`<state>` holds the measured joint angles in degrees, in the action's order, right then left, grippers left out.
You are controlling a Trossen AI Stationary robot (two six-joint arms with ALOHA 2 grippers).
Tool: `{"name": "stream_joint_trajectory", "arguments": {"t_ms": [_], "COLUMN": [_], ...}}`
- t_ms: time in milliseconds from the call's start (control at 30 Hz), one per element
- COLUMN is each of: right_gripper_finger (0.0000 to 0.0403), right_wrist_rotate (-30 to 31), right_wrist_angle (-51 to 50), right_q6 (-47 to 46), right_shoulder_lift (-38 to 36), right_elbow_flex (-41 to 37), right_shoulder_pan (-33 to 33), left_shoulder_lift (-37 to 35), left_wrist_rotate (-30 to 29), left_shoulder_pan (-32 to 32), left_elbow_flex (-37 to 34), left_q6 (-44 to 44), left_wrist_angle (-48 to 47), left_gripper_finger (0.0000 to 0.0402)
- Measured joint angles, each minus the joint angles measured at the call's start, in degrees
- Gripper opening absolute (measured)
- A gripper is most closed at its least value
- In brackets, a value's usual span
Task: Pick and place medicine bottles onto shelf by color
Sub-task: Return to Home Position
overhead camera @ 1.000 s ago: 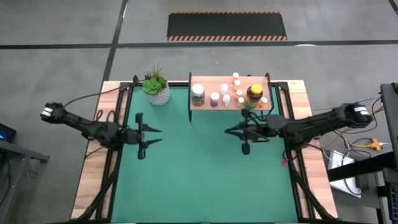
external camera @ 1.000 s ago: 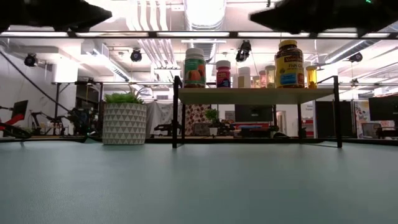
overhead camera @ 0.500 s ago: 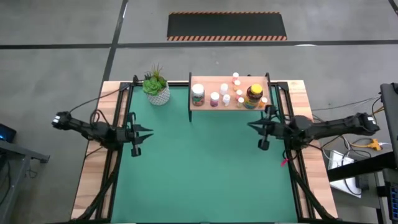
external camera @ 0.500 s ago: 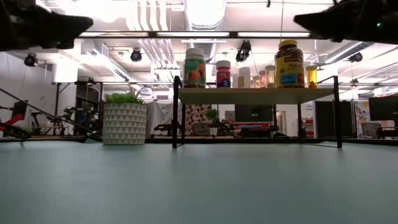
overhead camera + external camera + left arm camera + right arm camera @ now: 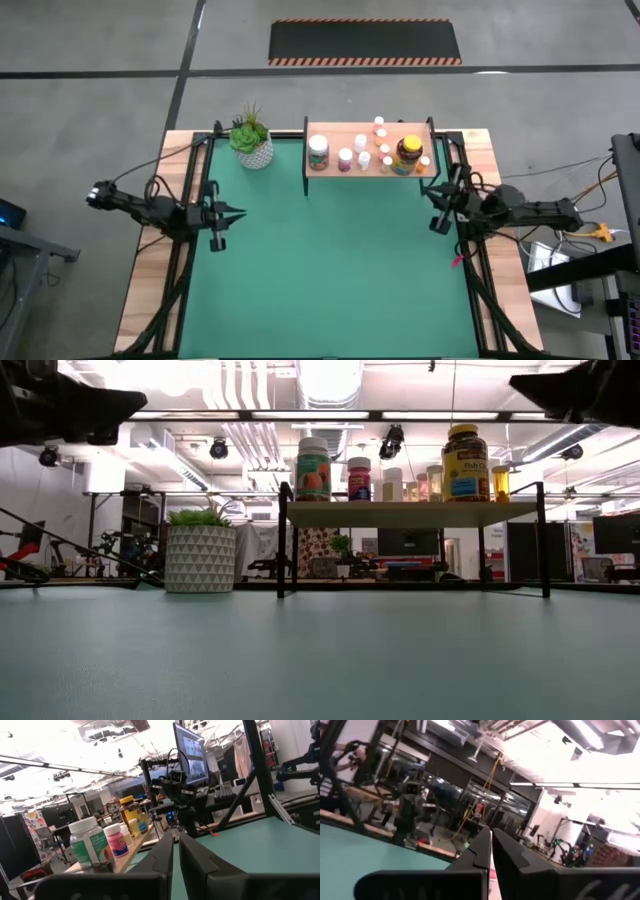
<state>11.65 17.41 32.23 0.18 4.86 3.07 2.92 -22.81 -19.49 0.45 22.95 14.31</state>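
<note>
Several medicine bottles stand upright on the shelf at the table's far edge. Among them are a green-and-white bottle, a pink one and a larger amber jar with a yellow lid. In the low view the bottles line the shelf's wooden top. My left gripper hangs shut and holds nothing above the table's left side, pointing toward the right. My right gripper is shut and holds nothing, drawn back at the right edge just in front of the shelf's right end.
A green plant in a white pot stands on the table left of the shelf. The green mat lies between the arms. Black frame rails run along the left edge and the right edge.
My left gripper has shut, sunk a little and drawn back toward the table's left edge. My right gripper, shut throughout, has pulled back from the table's middle toward the right edge and tipped upward. The bottles have kept still.
</note>
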Motion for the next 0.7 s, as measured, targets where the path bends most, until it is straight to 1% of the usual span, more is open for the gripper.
{"name": "stream_joint_trajectory", "arguments": {"t_ms": [67, 133, 200, 333, 400, 433, 467, 533, 567, 633, 700], "right_gripper_finger": [0.0008, 0.0009, 0.0009, 0.0009, 0.0009, 0.0009, 0.0009, 0.0009, 0.0009, 0.0009, 0.0009], "right_wrist_rotate": [0.69, 1.97, 3.08, 3.21, 3.23, 3.3, 3.42, 3.3, 2.22, -3.16, -10.28], "right_wrist_angle": [0.57, 0.91, 0.51, 0.07, -0.3, -1.41, -2.94, -4.94, -4.38, -1.26, -4.9], "right_q6": [-0.86, -6.09, -14.37, -36.91, -45.27, -45.05, -41.2, -30.23, -28.54, -25.97, -20.12], "right_shoulder_lift": [0.14, 1.19, 2.07, 4.29, 5.34, 5.7, 6.02, 6.1, 6.29, 6.21, 3.18], "right_elbow_flex": [-0.13, -0.5, -1.14, -2.22, -2.24, -2.24, -2.24, -2.37, -2.42, -3.65, -4.19], "right_shoulder_pan": [0.0, 0.0, 0.0, 0.0, 0.0, 0.0, -0.04, -0.07, -0.04, 0.34, -0.45], "left_shoulder_lift": [0.69, 1.55, 2.29, 3.87, 4.71, 5.07, 5.44, 6.29, 6.65, 7.4, 8.14], "left_wrist_rotate": [-0.05, -0.04, -0.05, -0.04, -0.04, -0.06, -0.04, -0.04, -0.04, -0.04, -0.04], "left_shoulder_pan": [0.0, 0.0, 0.0, 0.0, 0.0, 0.0, 0.0, 0.0, 0.0, 0.0, 0.0], "left_elbow_flex": [0.0, -0.02, -0.04, -0.07, -0.09, -0.09, -0.1, -0.11, -0.11, -0.11, -0.13], "left_q6": [-0.02, -0.02, -0.03, -0.03, -0.03, -0.03, -0.03, -0.03, -0.03, -0.03, -0.03], "left_wrist_angle": [-0.07, -0.28, -0.15, 0.14, 0.13, 0.12, 0.14, 0.12, 0.12, 0.17, 0.12], "left_gripper_finger": [0.0011, 0.0011, 0.0011, 0.0011, 0.0011, 0.0011, 0.0011, 0.0011, 0.0011, 0.0011, 0.0011]}}
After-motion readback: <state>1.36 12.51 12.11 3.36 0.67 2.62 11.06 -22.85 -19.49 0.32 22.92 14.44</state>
